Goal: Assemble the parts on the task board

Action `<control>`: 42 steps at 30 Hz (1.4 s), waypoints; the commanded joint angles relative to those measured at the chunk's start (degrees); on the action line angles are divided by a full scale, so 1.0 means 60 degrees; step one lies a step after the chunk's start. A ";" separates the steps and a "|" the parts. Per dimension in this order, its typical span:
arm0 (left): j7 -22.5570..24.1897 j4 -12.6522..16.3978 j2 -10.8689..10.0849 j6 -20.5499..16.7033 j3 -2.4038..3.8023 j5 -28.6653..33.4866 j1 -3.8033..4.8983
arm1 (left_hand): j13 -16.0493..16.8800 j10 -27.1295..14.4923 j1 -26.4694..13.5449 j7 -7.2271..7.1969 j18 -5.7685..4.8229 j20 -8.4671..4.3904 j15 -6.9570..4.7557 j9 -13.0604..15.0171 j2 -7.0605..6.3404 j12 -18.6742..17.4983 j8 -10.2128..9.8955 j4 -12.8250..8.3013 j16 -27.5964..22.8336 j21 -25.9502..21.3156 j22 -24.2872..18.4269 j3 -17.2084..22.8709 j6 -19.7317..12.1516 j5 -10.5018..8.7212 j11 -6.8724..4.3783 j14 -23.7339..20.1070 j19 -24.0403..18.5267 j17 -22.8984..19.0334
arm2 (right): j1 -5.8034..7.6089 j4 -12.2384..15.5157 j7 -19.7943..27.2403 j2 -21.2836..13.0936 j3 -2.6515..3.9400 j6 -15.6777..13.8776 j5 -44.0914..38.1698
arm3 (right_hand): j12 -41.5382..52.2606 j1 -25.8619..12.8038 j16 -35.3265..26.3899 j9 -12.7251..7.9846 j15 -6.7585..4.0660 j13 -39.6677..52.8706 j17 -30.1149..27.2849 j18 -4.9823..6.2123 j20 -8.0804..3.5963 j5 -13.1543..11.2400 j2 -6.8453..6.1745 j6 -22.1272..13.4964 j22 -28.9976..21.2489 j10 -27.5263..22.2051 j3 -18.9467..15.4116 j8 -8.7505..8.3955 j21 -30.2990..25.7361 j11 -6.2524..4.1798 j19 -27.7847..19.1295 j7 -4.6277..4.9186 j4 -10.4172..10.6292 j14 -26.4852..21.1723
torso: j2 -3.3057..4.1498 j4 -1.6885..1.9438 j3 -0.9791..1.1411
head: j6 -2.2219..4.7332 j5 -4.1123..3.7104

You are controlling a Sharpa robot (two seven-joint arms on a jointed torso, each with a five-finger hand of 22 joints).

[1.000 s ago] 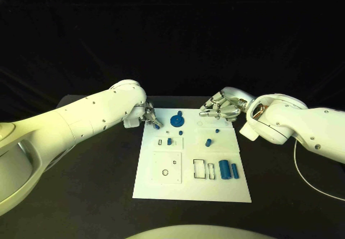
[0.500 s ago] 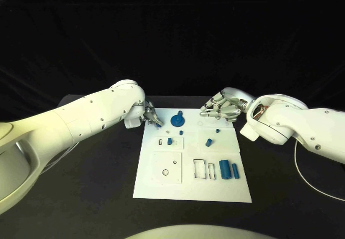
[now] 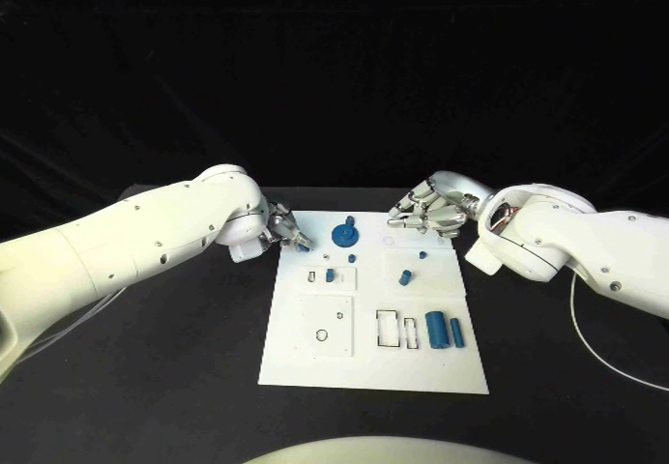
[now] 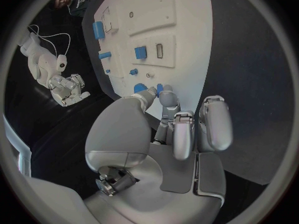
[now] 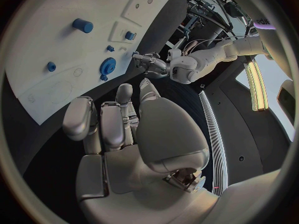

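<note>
The left hand [image 3: 283,230] hangs at the far-left corner of the task board [image 3: 334,372], its fingertips pinched around a small blue part [image 4: 148,88]; the left wrist view shows that piece caught between thumb and fingers just over the white surface. Outward from it, at about three o'clock in the head view, lies the blue gear [image 3: 343,233], close beside the fingertips. A little nearer the robot, at roughly five o'clock from the hand, a small blue peg [image 3: 329,275] stands beside an open slot in a raised white block.

The right hand [image 3: 432,213] hovers at the far-right corner of the board with its fingers curled inward and nothing visibly in them. From it, at about six o'clock, a short blue pin [image 3: 403,276] sits tilted on the board; farther on, at about five o'clock, two blue cylinders [image 3: 444,329] lie side by side near the board's right edge, their long axes running away from the robot.

The left hand is the nearer one to the gear, but the held piece's exact seat cannot be made out.
</note>
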 commanded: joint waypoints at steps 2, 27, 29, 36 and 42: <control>0.0494 0.0683 -0.0317 -0.0953 -0.0038 -0.0005 -0.0163 | 0.0054 0.0125 -0.0146 -0.0049 -0.0106 -0.0033 -0.0025 0.0009 -0.0098 0.0099 0.0086 -0.1357 0.0029 0.0083 0.0906 0.1412 0.0087 0.0059 -0.0016 0.1006 0.0142 0.2513 | -0.0010 0.0005 0.0046 -0.0001 -0.0005 0.0132 -0.0002 | -0.0059 0.0101 -0.0039 0.0010 0.0005 -0.0008 -0.0015 0.0109 -0.0013 0.0065 0.0027 -0.0050 -0.0008 -0.0042 -0.0077 0.0046 -0.0061 -0.0014 -0.0078 -0.0029 0.0006 0.0289 | -0.0023 0.0043 0.0006 | -0.0020 -0.0024; 0.0409 0.1724 -0.0740 -0.0395 -0.0105 -0.1372 -0.0670 | 0.0269 0.0440 -0.0525 -0.0174 -0.0152 -0.0093 -0.0092 0.0019 -0.0303 0.0373 0.0238 -0.1295 0.0029 0.0265 0.1070 0.1354 0.0346 -0.0029 -0.0113 0.1006 0.0231 0.2513 | -0.0047 0.0014 0.0075 -0.0005 -0.0013 0.0098 0.0014 | -0.0081 0.0101 -0.0059 0.0009 0.0005 -0.0033 -0.0035 0.0111 -0.0014 0.0085 0.0031 -0.0051 -0.0021 -0.0052 -0.0092 0.0048 -0.0069 -0.0014 -0.0083 -0.0029 0.0014 0.0286 | -0.0005 0.0015 0.0027 | -0.0110 0.0045; 0.0333 0.1716 -0.0727 -0.0282 -0.0105 -0.1426 -0.0678 | 0.0266 0.0440 -0.0526 -0.0175 -0.0152 -0.0093 -0.0092 0.0019 -0.0303 0.0370 0.0239 -0.1295 0.0029 0.0266 0.1072 0.1352 0.0347 -0.0030 -0.0113 0.1006 0.0231 0.2513 | -0.0048 0.0017 0.0077 -0.0008 -0.0013 0.0091 0.0014 | -0.0081 0.0101 -0.0059 0.0009 0.0005 -0.0033 -0.0035 0.0111 -0.0014 0.0085 0.0031 -0.0051 -0.0021 -0.0052 -0.0092 0.0048 -0.0069 -0.0014 -0.0083 -0.0029 0.0014 0.0286 | -0.0011 0.0021 0.0023 | -0.0121 0.0030; 0.0143 0.1707 -0.0695 0.0017 -0.0104 -0.1560 -0.0686 | 0.0262 0.0449 -0.0538 -0.0190 -0.0159 -0.0100 -0.0100 0.0018 -0.0304 0.0372 0.0248 -0.1295 0.0029 0.0292 0.1092 0.1326 0.0371 -0.0040 -0.0125 0.1006 0.0243 0.2513 | -0.0048 0.0024 0.0079 -0.0013 -0.0013 0.0085 0.0014 | -0.0081 0.0101 -0.0059 0.0009 0.0005 -0.0033 -0.0035 0.0111 -0.0014 0.0085 0.0031 -0.0051 -0.0021 -0.0052 -0.0092 0.0048 -0.0069 -0.0014 -0.0083 -0.0029 0.0014 0.0286 | -0.0007 0.0016 0.0021 | -0.0156 0.0051; 0.0020 0.1684 -0.0695 0.0135 -0.0104 -0.1620 -0.0688 | 0.0275 0.0467 -0.0539 -0.0204 -0.0161 -0.0107 -0.0108 0.0017 -0.0311 0.0386 0.0258 -0.1306 0.0029 0.0299 0.1100 0.1303 0.0396 -0.0043 -0.0137 0.1006 0.0247 0.2513 | -0.0048 0.0027 0.0082 -0.0015 -0.0013 0.0083 0.0014 | -0.0081 0.0101 -0.0059 0.0009 0.0005 -0.0033 -0.0035 0.0111 -0.0014 0.0085 0.0031 -0.0051 -0.0021 -0.0052 -0.0092 0.0048 -0.0069 -0.0014 -0.0083 -0.0029 0.0014 0.0286 | -0.0011 0.0028 0.0018 | -0.0176 0.0047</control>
